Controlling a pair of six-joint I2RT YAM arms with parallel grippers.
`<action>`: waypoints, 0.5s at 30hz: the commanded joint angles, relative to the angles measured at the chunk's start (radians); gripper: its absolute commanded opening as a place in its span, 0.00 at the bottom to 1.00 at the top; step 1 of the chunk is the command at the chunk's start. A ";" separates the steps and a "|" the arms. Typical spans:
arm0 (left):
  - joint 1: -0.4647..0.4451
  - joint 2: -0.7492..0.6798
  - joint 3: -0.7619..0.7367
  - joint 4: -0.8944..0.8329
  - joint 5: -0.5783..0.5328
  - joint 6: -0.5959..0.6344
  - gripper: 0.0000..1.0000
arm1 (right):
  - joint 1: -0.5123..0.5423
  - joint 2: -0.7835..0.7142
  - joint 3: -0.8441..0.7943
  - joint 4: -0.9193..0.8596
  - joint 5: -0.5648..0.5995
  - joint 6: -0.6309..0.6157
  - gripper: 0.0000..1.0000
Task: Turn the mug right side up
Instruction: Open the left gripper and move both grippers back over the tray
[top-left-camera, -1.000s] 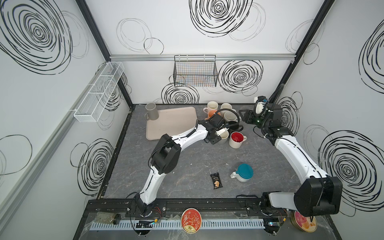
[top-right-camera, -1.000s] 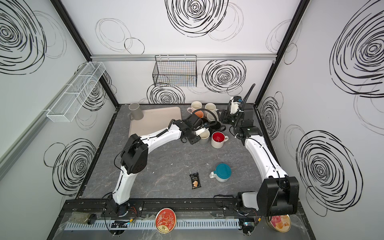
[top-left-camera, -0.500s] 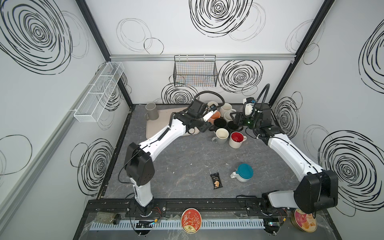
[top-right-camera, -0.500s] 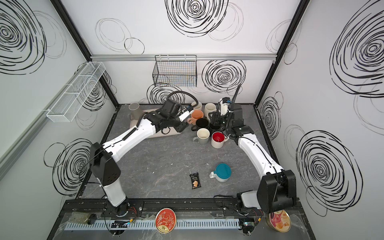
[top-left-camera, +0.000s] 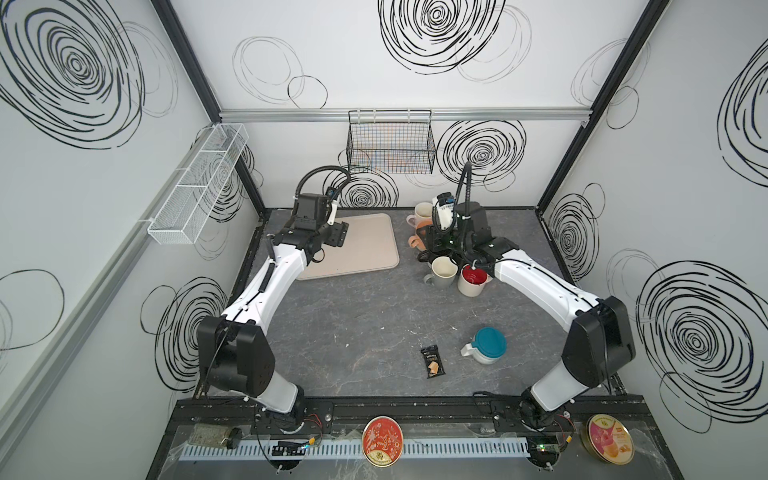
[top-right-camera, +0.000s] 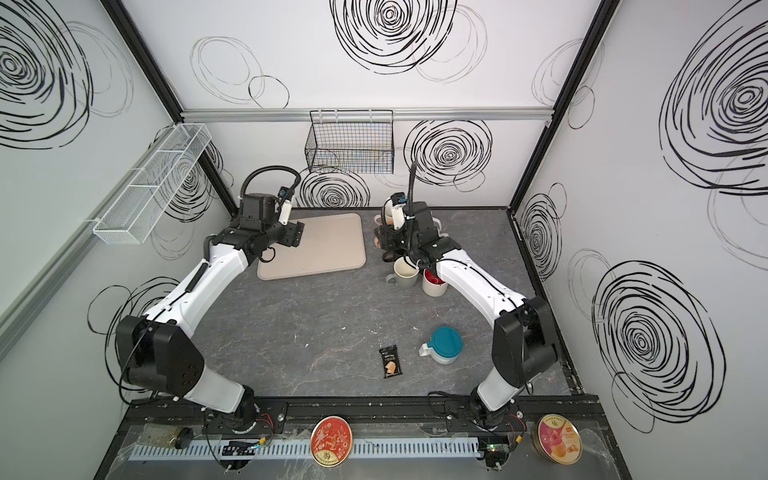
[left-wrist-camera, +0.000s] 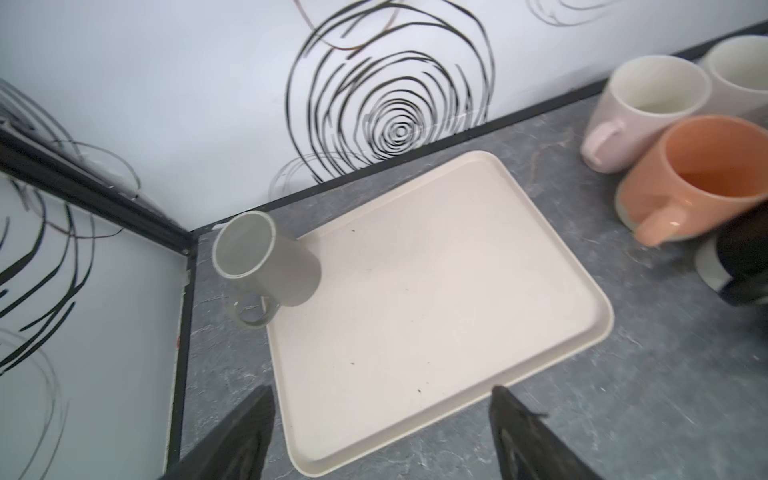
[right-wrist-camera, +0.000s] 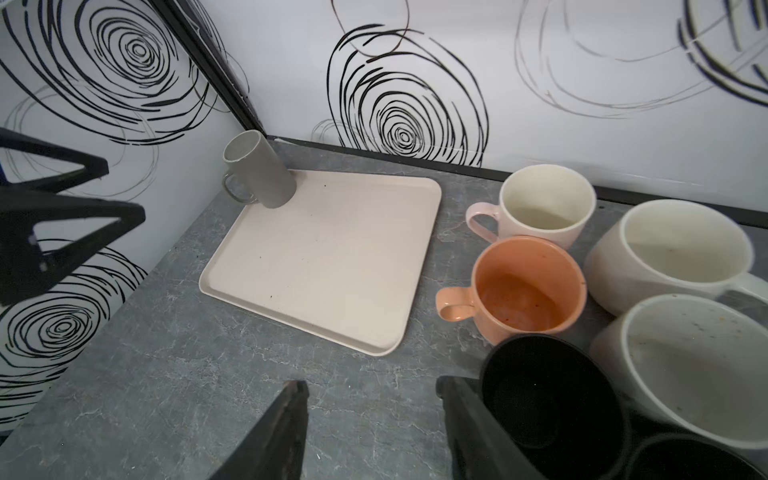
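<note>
A tall grey mug stands on the far left corner of the beige tray, flat base up and handle low; the right wrist view shows the grey mug too. In both top views my left wrist hides it. My left gripper is open and empty, hovering over the tray's near edge, well short of the mug; a top view shows the left gripper above the tray. My right gripper is open over bare table, with one finger beside a black mug.
Upright mugs cluster at the back right: pink, orange, two white, a cream-lined one and a red-lined one. A teal-topped white mug and a snack packet lie nearer the front. A wire basket hangs behind.
My left arm has swung left from the mug cluster to above the tray, and its jaws have opened wider. My right gripper has moved left over the cluster.
</note>
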 joint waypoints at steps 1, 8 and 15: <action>0.082 0.061 0.039 0.108 0.039 -0.081 0.85 | 0.036 0.050 0.074 -0.008 -0.008 -0.014 0.56; 0.207 0.275 0.225 0.123 0.119 -0.221 0.86 | 0.088 0.182 0.188 -0.025 -0.018 -0.015 0.56; 0.250 0.459 0.371 0.163 0.077 -0.385 0.86 | 0.109 0.305 0.297 -0.040 -0.049 -0.011 0.56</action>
